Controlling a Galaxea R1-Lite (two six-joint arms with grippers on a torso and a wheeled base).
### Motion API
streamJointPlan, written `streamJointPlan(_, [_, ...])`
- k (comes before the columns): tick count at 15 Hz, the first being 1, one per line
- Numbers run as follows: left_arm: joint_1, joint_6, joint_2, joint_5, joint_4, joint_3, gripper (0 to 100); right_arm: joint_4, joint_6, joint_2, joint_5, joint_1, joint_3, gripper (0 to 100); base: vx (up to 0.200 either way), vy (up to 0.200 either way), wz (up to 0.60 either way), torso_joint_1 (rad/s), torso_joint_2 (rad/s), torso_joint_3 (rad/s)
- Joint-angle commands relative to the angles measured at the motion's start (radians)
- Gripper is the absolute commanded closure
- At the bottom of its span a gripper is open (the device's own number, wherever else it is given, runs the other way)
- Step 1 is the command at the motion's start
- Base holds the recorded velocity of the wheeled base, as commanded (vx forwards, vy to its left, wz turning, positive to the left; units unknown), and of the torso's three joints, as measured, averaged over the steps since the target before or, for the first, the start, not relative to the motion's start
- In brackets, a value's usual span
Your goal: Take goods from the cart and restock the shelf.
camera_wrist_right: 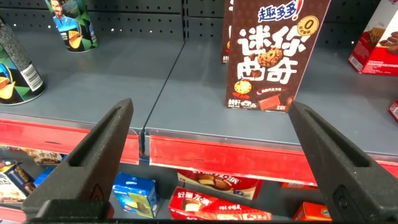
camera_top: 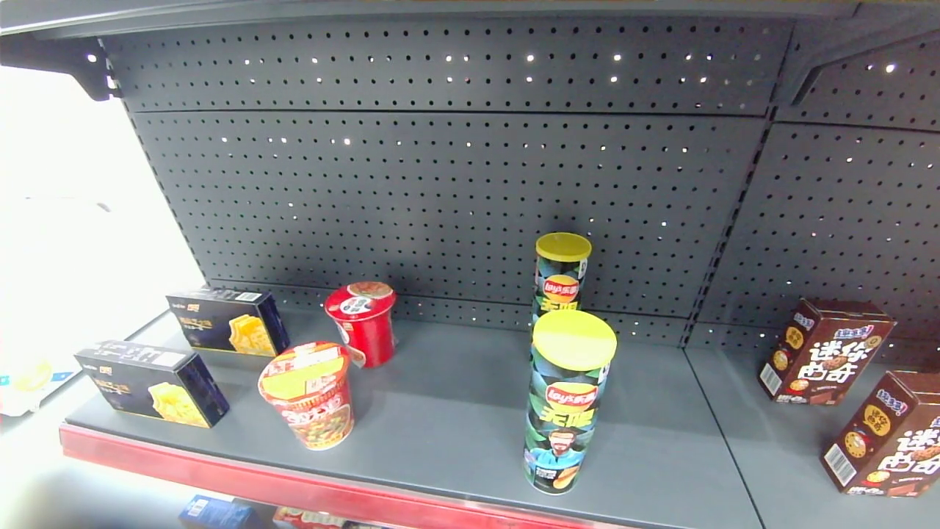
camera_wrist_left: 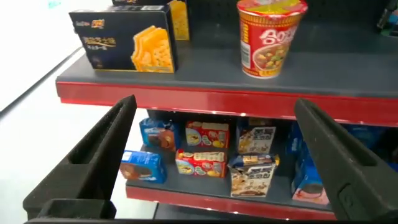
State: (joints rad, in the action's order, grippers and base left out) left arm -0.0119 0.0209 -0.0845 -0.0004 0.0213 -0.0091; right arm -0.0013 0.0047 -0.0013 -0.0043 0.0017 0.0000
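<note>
On the grey shelf (camera_top: pixel 455 411) stand two dark boxes with yellow pictures (camera_top: pixel 153 382) (camera_top: pixel 229 321), two noodle cups (camera_top: pixel 308 393) (camera_top: pixel 362 321), two chip cans with yellow lids (camera_top: pixel 567 400) (camera_top: pixel 560 273) and two brown cookie boxes (camera_top: pixel 824 351) (camera_top: pixel 885 433). My left gripper (camera_wrist_left: pixel 214 162) is open and holds nothing. It sits below and in front of the red shelf edge (camera_wrist_left: pixel 224 99), facing the snack packs on the lower shelf. My right gripper (camera_wrist_right: pixel 211 162) is open and holds nothing, in front of a brown cookie box (camera_wrist_right: pixel 272 53).
A lower shelf holds several blue and red snack packs (camera_wrist_left: pixel 202 155) (camera_wrist_right: pixel 134 193). A perforated dark back panel (camera_top: pixel 440 169) closes the shelf behind. Free shelf room lies between the noodle cups and the chip cans, and between the cans (camera_wrist_right: pixel 71 25) and the cookie boxes.
</note>
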Motion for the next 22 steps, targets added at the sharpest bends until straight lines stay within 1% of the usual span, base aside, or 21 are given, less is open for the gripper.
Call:
streamJointPlan(1, [0.004, -0.001, 0.083, -0.029, -0.026, 0.008, 0, 0.000, 0.000, 0.001, 0.000, 0.000, 0.000, 0, 0.000, 0.000, 0.00, 0.000, 0.00, 0.000])
streamJointPlan(3, [0.004, -0.018, 0.083, 0.002, -0.023, 0.009, 0, 0.000, 0.001, 0.001, 0.000, 0.000, 0.000, 0, 0.000, 0.000, 0.00, 0.000, 0.00, 0.000])
streamJointPlan(5, [0.004, -0.029, 0.083, 0.010, -0.023, 0.009, 0, 0.000, 0.001, 0.001, 0.000, 0.001, 0.000, 0, 0.000, 0.000, 0.00, 0.000, 0.00, 0.000])
streamJointPlan(7, [0.004, -0.029, 0.084, 0.017, -0.023, 0.009, 0, 0.000, 0.001, 0.001, 0.000, 0.001, 0.000, 0, 0.000, 0.000, 0.00, 0.000, 0.00, 0.000])
streamJointPlan(10, [0.004, -0.022, 0.084, 0.013, -0.023, 0.009, 0, 0.000, 0.001, 0.001, 0.000, 0.000, 0.000, 0, 0.000, 0.000, 0.00, 0.000, 0.00, 0.000])
streamJointPlan(12, [0.004, -0.018, 0.084, 0.010, -0.023, 0.009, 0, 0.000, 0.000, 0.001, 0.003, 0.000, 0.000, 0, -0.200, 0.000, 0.00, 0.002, 0.00, 0.000])
streamJointPlan(13, [0.004, -0.021, 0.084, 0.011, -0.023, 0.009, 0, 0.000, 0.000, 0.001, 0.003, 0.000, 0.000, 0, -0.200, 0.000, 0.00, 0.022, 0.01, 0.007])
streamJointPlan(15, [0.004, -0.024, 0.084, 0.014, -0.023, 0.009, 0, 0.000, 0.001, 0.001, 0.001, 0.000, 0.000, 0, 0.000, 0.000, 0.00, 0.000, 0.00, 0.000])
streamJointPlan(19, [0.004, -0.019, 0.084, 0.011, -0.023, 0.009, 0, 0.000, 0.001, 0.001, 0.003, 0.001, 0.000, 0, 0.000, 0.000, 0.00, 0.000, 0.00, 0.000])
streamJointPlan(20, [0.004, -0.022, 0.084, 0.013, -0.023, 0.009, 0, 0.000, 0.001, 0.001, 0.007, 0.000, 0.000, 0, 0.000, 0.000, -0.60, 0.007, 0.00, -0.002])
streamJointPlan(22, [0.004, -0.024, 0.084, 0.014, -0.023, 0.009, 0, 0.000, 0.001, 0.001, 0.006, 0.000, 0.000, 0, 0.000, 0.000, 0.00, 0.000, 0.00, 0.000])
